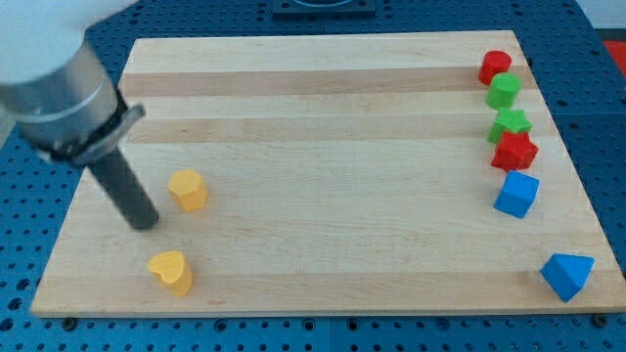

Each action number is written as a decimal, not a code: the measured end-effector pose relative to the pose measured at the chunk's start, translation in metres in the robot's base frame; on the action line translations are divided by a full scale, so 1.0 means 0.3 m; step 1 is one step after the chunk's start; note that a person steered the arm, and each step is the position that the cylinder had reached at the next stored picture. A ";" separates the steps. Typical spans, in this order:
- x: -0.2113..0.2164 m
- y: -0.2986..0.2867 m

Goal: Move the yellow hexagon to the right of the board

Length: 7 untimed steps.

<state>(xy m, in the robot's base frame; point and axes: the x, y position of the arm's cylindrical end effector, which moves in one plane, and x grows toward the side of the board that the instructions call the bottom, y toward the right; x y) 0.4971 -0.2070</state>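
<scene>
The yellow hexagon (188, 189) lies on the wooden board (323, 176) near the view's left. My tip (146, 223) rests on the board just left of and slightly below the hexagon, a small gap apart. A yellow heart-shaped block (171, 271) lies below both, near the board's bottom left edge.
Along the view's right edge stand a red block (495, 66), a green block (504, 90), a green star (510, 125), a red star (514, 151) and a blue cube (516, 194). A blue triangular block (567, 275) sits at the bottom right corner.
</scene>
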 end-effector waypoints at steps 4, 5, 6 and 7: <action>-0.005 0.127; 0.110 0.469; 0.132 0.500; 0.132 0.500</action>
<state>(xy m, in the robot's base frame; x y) 0.5366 -0.0569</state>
